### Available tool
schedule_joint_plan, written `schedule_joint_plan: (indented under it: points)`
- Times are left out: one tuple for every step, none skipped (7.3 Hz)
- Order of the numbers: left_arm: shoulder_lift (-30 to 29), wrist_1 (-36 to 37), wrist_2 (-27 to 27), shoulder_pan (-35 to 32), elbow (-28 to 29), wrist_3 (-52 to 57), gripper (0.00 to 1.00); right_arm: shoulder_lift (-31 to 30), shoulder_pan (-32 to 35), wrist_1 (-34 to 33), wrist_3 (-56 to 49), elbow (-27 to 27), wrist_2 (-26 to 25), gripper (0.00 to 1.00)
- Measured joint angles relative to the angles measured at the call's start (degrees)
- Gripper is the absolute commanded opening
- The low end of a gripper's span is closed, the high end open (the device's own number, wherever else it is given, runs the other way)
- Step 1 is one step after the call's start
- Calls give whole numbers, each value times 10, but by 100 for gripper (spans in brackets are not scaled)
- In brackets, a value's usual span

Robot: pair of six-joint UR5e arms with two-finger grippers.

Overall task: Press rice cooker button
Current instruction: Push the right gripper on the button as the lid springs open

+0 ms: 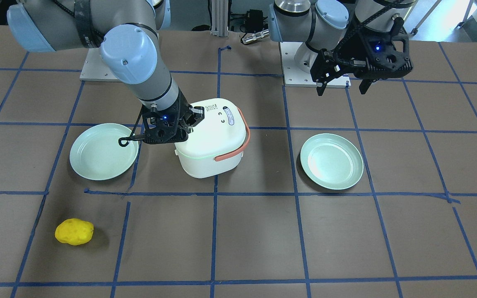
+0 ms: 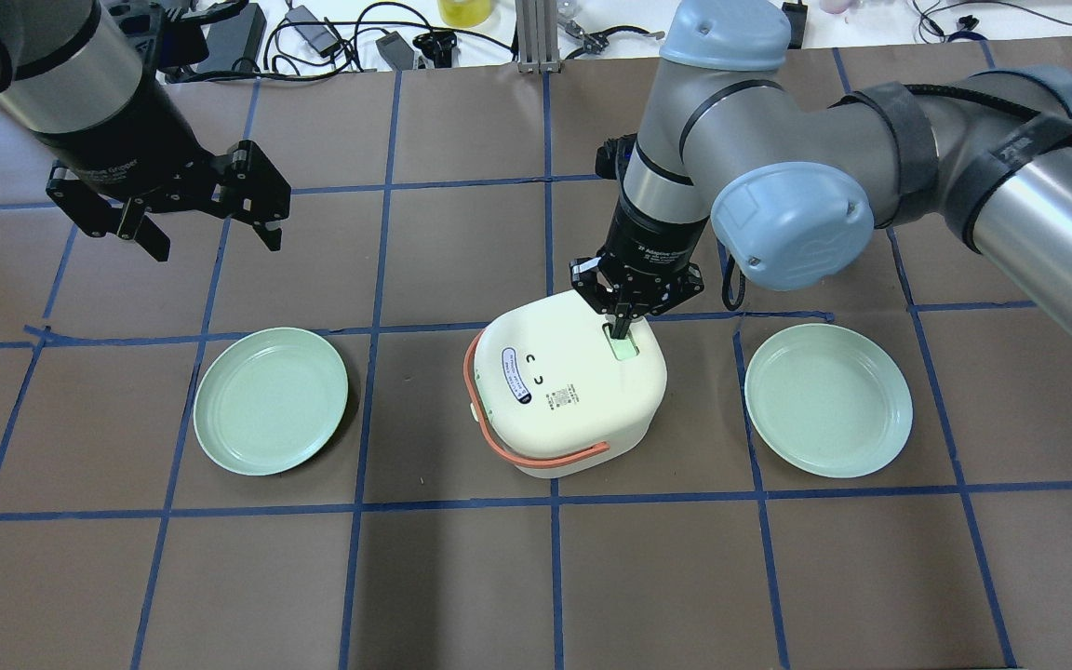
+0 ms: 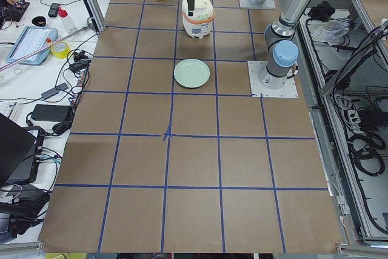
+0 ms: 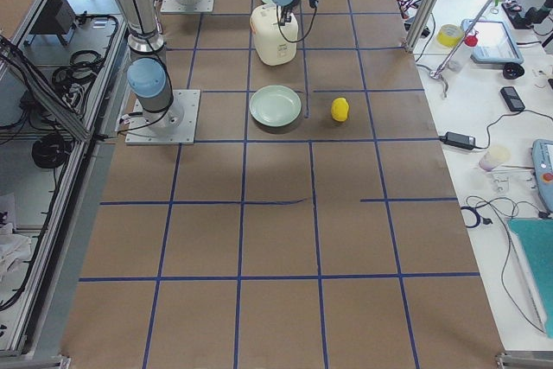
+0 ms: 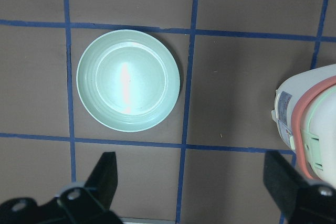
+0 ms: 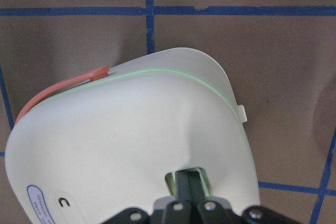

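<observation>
Brown tabletop (image 2: 462, 577), gridded with blue tape; cables and bench clutter along its far edge.

Item 1: right gripper (image 2: 623, 328). Jaws pressed together into a single point and holding nothing. They point down at a slant, with the tips set on the lid of the rice cooker (image 2: 564, 400).

Item 2: button (image 2: 625, 350). Pale rounded rectangle, flush in the lid top. It lies directly beneath the closed jaws and shows partly past their tips. In the right wrist view the tips sit in its outline. Whether it is pushed down cannot be told.

Item 3: rice cooker, cream-white, upright, with an orange handle (image 2: 536, 458) folded down around its side. The blue-outlined oval label (image 2: 515, 375) lies on the lid well apart from the jaws, across from the button.

Item 4: left gripper (image 2: 212, 240). Jaws spread wide and empty, raised above the table. The rice cooker is well off to one side of it.

Item 5: first green plate (image 2: 271, 400). Empty, near the open left jaws, below them.

Item 6: second green plate (image 2: 829, 400). Empty, just beside the cooker on the closed jaws' other side.

Item 7: yellow lumpy object (image 1: 74, 231). Well apart from both pairs of jaws.
</observation>
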Motion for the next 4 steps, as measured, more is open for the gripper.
schedule_joint_plan:
  points:
    - [0,0,0,0,0,0,100,-3,7,4,16,-12,0,41]
    - [0,0,0,0,0,0,100,-7,15,19,39,-30,3,73]
    - [0,0,0,0,0,0,100,-14,21,46,56,-59,9,91]
    - [0,0,0,0,0,0,100,-20,21,79,63,-95,14,100]
